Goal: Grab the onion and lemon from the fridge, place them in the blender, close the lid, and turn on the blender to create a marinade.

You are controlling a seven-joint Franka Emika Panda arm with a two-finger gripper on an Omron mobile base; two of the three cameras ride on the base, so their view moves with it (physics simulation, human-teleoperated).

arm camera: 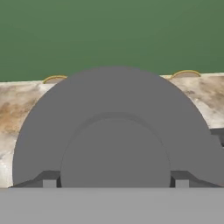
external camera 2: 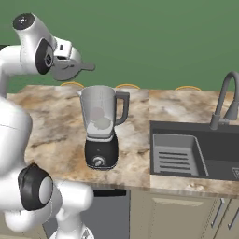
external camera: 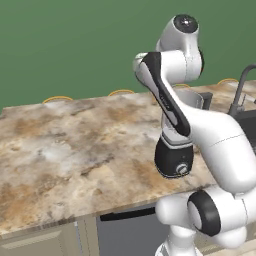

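My tool [external camera 2: 65, 65] pinches the dark grey round lid [external camera 2: 70, 69] by its raised knob, fingers spread wide around it, tab pointing right. The black-based blender [external camera 2: 101, 126] with its translucent grey jar stands near the mottled stone counter's [external camera 2: 56, 126] front edge, below and to the right, pale onion [external camera 2: 98, 113] inside

Plain green wall [external camera 2: 154, 37] behind a mottled stone counter [external camera: 65, 145] (dark sink [external camera 2: 196, 151], curved faucet [external camera 2: 224, 100]).
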